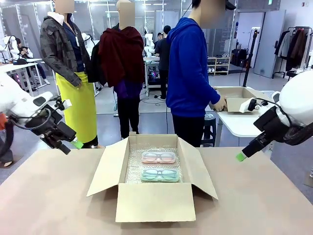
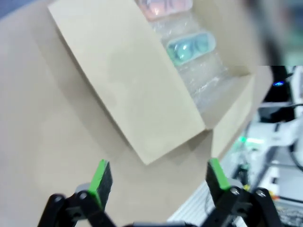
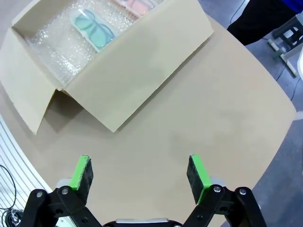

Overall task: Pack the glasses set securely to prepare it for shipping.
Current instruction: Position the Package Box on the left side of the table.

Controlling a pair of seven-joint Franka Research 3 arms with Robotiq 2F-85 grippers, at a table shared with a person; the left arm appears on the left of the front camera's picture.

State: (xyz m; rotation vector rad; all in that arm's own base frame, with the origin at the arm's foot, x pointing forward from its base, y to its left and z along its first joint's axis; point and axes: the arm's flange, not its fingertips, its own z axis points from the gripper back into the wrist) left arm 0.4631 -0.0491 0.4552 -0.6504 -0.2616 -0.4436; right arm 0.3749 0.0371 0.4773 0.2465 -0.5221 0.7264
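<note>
Pink case [image 1: 158,157], mint case [image 1: 160,175], in box [image 1: 155,201]

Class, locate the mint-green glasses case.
Front view: the mint-green case lies on bubble wrap inside the open cardboard box, nearer the robot than the pink case.

Brown cardboard box [image 1: 155,200] — open, four flaps spread, centred on the tan table [image 1: 44,196]; bubble wrap [image 1: 133,169] lines its floor. Person in blue hoodie [image 1: 188,73] at the far side, turned toward a white side table [image 1: 239,126] bearing a second open box [image 1: 242,93]. Clothes rack [image 1: 296,44] — far right.
</note>
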